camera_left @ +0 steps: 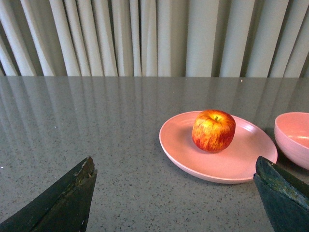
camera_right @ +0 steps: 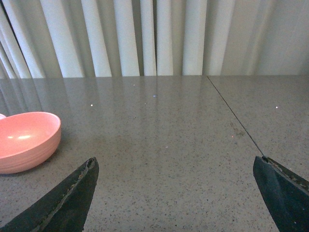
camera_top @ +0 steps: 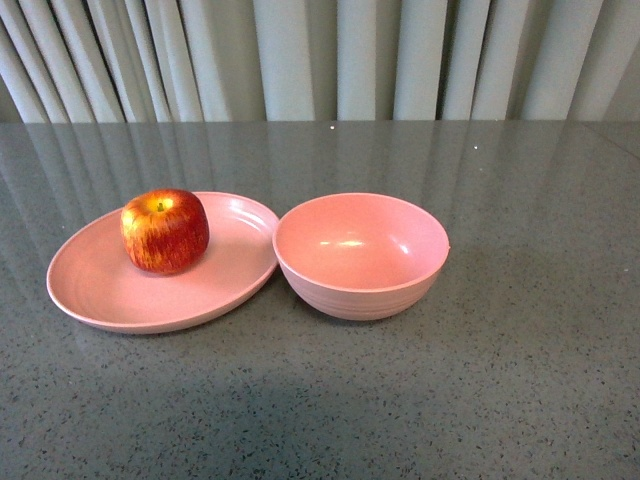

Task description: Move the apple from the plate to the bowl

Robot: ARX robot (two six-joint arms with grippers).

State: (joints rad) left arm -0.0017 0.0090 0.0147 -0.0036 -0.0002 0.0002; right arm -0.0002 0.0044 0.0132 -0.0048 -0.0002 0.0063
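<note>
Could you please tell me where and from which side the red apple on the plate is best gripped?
Probably across the widest middle of the round, glossy red apple, coming down from above with the open left hand: it sits upright, stem up, on the shallow pink plate, whose low rim leaves its sides free.

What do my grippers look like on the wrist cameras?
Only the fingers show. Left gripper: two dark, greenish-black wedge-shaped fingers tapering to points, edges scuffed. Right gripper: the same dark wedges, worn pale along the edges. No cables or markings visible.
</note>
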